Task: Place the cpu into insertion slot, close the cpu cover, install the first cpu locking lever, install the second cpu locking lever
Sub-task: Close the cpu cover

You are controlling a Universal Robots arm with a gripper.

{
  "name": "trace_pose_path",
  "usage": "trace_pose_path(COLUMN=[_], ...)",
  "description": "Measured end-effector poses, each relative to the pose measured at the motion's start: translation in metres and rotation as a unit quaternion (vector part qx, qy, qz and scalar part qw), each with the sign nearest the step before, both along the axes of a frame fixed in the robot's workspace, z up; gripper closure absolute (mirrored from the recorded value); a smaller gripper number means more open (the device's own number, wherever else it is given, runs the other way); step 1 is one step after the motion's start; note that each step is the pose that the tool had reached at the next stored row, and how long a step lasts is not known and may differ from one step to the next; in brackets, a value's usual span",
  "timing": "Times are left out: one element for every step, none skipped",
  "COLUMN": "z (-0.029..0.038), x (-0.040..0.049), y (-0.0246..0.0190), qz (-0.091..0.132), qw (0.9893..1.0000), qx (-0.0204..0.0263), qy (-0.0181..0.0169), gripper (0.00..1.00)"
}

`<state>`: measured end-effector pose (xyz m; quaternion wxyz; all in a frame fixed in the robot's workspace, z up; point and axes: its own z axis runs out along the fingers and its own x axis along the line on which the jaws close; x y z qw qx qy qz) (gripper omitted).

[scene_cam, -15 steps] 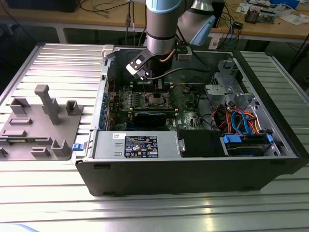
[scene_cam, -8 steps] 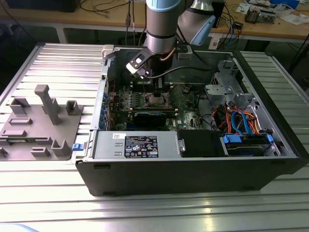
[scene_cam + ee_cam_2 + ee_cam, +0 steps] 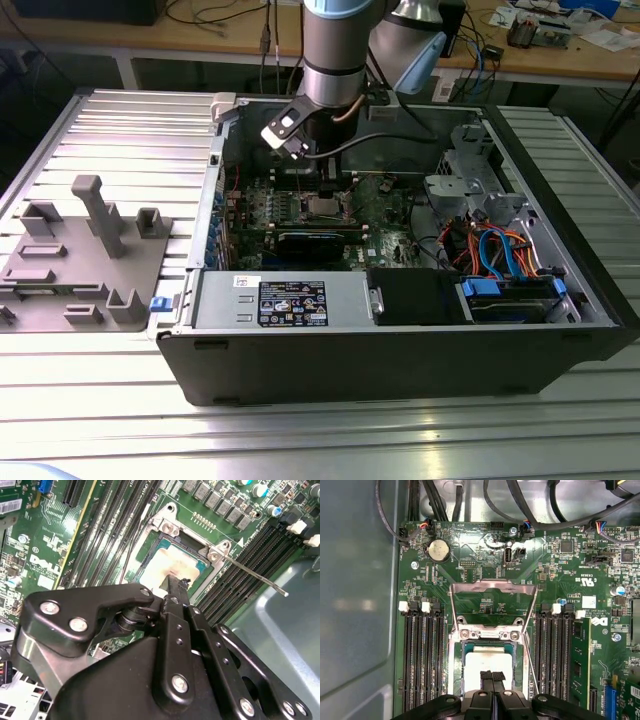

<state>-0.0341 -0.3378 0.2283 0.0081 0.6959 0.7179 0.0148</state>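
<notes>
Lying in the insertion slot (image 3: 456, 662), the cpu (image 3: 325, 208) is seen mid-frame in the exterior view. The cpu cover (image 3: 492, 585) is raised, and the gripper (image 3: 492, 674) is held just above the cpu, jaws clenched together.

**Arm straight down, fingers pinched shut**

The arm (image 3: 335, 40) drops in vertical, with the wrist (image 3: 333, 85) right above the gripper (image 3: 492, 676). In both wrist views the 2 fingers (image 3: 175, 602) are pressed tight together, tips pointing down. Black linkage bars (image 3: 230, 655) splay out either side behind them.
</notes>
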Motion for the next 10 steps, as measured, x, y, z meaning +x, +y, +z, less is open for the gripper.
trace_pose_path(z=[0.0001,0.0002,0.0003,0.0003,0.0003,0.0003,0.0002,0.0002,0.0002,0.0002], x=[0.0,0.0003,0.0007,0.0013,0.0019,0.0025,0.003,0.0034,0.0036,0.0036], y=[0.0,0.0,-0.0001,-0.0001,-0.0001,-0.0001,-0.0001,-0.0001,-0.0001,-0.0001], qz=[0.0,0.0,0.0,0.0,0.0,0.0,0.0,0.0,0.0,0.0], qw=[1.0,1.0,1.0,1.0,1.0,1.0,1.0,1.0,1.0,1.0], qx=[0.0,-0.0001,-0.0002,-0.0002,-0.0003,-0.0003,-0.0003,-0.0003,-0.0005,-0.0005], qy=[0.0,0.0002,0.0008,0.0016,0.0025,0.0033,0.0039,0.0044,0.0045,0.0046], gripper=[0.89,0.89,0.89,0.89,0.89,0.89,0.89,0.89,0.89,0.89])
